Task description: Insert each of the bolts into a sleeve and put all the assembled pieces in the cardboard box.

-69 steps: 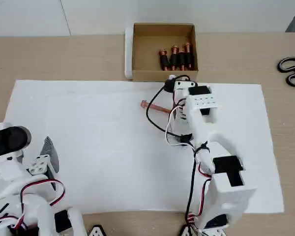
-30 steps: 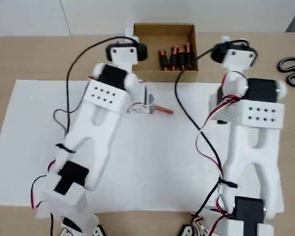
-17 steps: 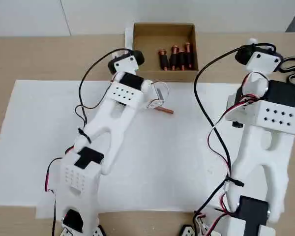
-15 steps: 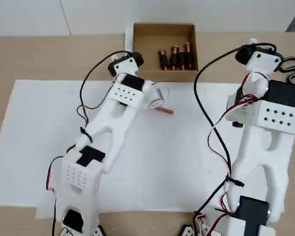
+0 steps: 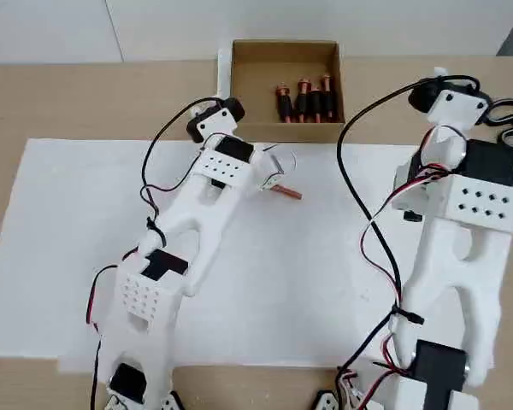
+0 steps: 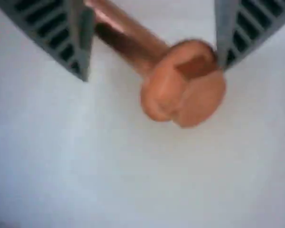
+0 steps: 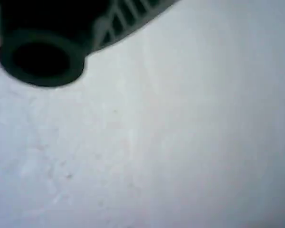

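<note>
**Before the fingers close, the bolt may roll away**

Because the right gripper [image 5: 410,213] hangs nearest, over the right side of the white sheet [image 5: 85,213], its load is the first worry. It is clamped on a black sleeve [image 7: 40,59], whose open mouth juts out past a ribbed finger. Held so near one end, I judge, the sleeve could swing or slip when a bolt is pushed against it. The bore would then no longer line up.

Farther in, toward the middle of the sheet, the copper bolt [image 6: 161,71] lies flat on the paper. The left gripper [image 6: 152,47] stands spread apart astride it, gripping nothing. One of its fingers [image 6: 61,33] stands off the shank; the other sits right by the bolt's head. If they close like this, the finger by the head would likely touch first and nudge the bolt sideways or set it rolling. A pinch on the head alone might also leave the shank drooping, awkward for mating with the sleeve.

Farthest off, just beyond the sheet's far edge, the cardboard box [image 5: 258,98] sits open-topped. Assembled pieces [image 5: 306,101] lie side by side in its right half, about four, though packed too close to count surely.
</note>
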Action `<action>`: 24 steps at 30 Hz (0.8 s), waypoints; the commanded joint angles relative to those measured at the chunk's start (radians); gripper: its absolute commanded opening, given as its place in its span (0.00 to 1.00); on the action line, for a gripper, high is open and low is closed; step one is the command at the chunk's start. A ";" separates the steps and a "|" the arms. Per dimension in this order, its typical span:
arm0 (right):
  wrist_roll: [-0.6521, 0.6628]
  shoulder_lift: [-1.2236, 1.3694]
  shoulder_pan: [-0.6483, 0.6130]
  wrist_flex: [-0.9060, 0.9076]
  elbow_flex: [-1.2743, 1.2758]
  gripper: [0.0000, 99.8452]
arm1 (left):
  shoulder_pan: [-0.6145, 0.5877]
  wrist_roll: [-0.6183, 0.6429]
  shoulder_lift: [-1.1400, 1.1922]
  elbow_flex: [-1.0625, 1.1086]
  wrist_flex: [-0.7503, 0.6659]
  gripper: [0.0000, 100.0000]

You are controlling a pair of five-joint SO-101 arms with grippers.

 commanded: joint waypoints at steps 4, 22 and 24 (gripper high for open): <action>0.002 -0.051 0.005 0.010 -0.049 0.01 | 0.003 0.005 -0.005 -0.048 -0.009 0.01; 0.000 -0.051 0.004 -0.001 0.003 0.01 | 0.048 -0.308 -0.009 -0.562 0.471 0.01; 0.000 -0.051 0.004 -0.001 0.003 0.01 | 0.041 -0.427 -0.006 -0.622 0.574 0.01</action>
